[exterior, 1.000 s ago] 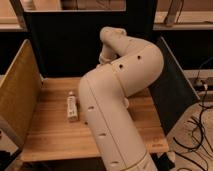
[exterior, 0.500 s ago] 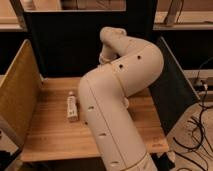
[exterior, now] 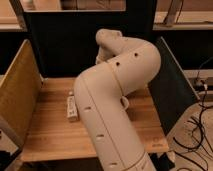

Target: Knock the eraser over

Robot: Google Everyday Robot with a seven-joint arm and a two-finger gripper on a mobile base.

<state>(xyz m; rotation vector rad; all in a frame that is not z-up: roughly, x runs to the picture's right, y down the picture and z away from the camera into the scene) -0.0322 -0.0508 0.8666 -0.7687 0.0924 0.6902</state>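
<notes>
The eraser (exterior: 71, 108) is a narrow whitish block with a darker stripe. It lies flat on the wooden table (exterior: 50, 135), left of centre, its long side running away from me. My big white arm (exterior: 115, 95) bends across the middle of the view and folds back toward the dark rear panel. The gripper is hidden behind the arm's upper links, so it does not show. The arm's lower link stands just right of the eraser; I cannot tell whether they touch.
A tan board (exterior: 17, 95) walls the table's left side and a dark panel (exterior: 172, 85) its right. A black panel (exterior: 65, 45) closes the back. Cables (exterior: 197, 135) lie on the floor at the right.
</notes>
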